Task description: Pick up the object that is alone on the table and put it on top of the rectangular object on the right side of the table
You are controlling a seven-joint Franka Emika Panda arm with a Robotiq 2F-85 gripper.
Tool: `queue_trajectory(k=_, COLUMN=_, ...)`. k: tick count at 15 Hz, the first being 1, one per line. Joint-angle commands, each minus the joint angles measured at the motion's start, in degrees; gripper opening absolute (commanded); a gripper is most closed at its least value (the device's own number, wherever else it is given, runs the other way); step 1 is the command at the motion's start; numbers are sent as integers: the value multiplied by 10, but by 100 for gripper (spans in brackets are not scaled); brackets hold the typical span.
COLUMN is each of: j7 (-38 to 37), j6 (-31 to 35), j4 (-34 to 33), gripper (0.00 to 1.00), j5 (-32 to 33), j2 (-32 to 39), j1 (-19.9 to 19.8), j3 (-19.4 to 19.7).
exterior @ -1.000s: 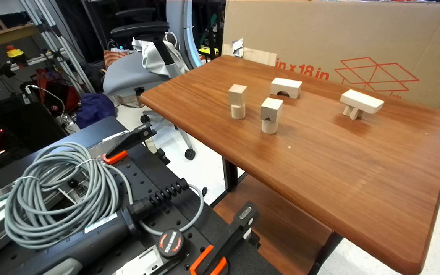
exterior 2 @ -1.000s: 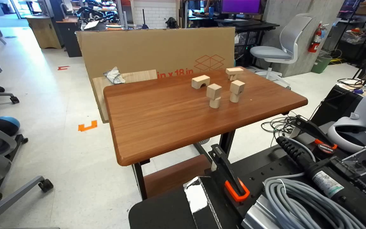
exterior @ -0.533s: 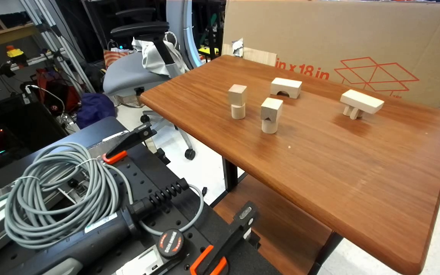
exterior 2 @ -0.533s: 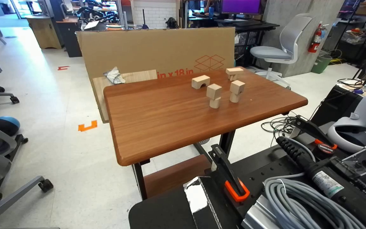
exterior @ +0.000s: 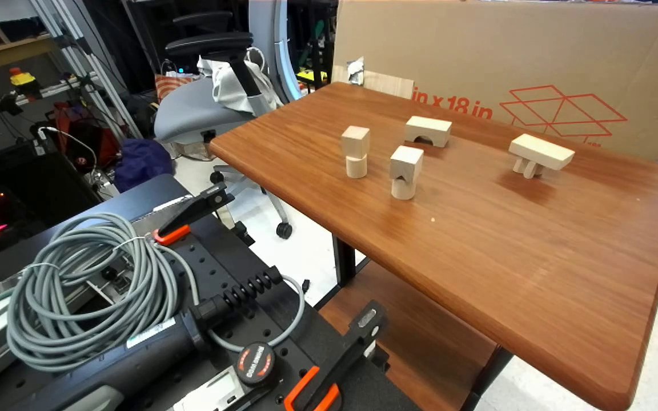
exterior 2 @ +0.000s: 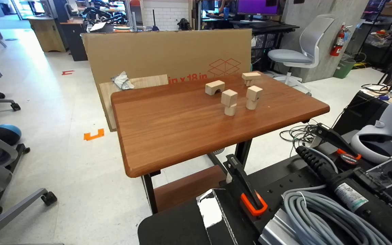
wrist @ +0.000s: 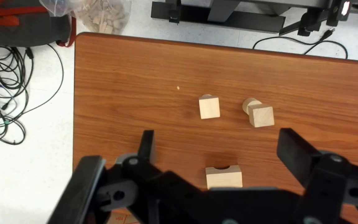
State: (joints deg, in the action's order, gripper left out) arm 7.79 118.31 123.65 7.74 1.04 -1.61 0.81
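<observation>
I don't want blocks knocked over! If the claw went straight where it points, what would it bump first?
Maybe the top block of the left stack in the wrist view; the claw points roughly at it. Depth is unclear: the open claw might straddle it and reach the table.

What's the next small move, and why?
Probably shift the open gripper toward the lone arched block before descending: in the wrist view, the block sits below the gap between the fingertips, its lower edge meeting the gripper's body.
</observation>
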Motion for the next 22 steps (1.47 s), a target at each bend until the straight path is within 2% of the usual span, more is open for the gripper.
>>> queue_trajectory(k=1, j7=-17, j6=-52, j4=-121, gripper=100, j5=6, j2=114, j1=7, j3=-2)
queue_trajectory(k=6, j7=-4, j6=-142, j4=-261, gripper=100, j5=-11, j2=241, j1=8, j3=-3)
queue_trajectory(k=9, j7=-1, j6=-172, j4=-320, gripper=100, j5=-14, j2=297, j1=7, j3=-6)
queue_trajectory(k=16, j7=-6, j6=-148, j4=-363, gripper=100, j5=-25, j2=376, j1=6, j3=-12)
queue_trajectory(k=22, j7=-3, j6=-155, j4=-392, gripper=100, j5=-30, j2=422, j1=7, j3=-20)
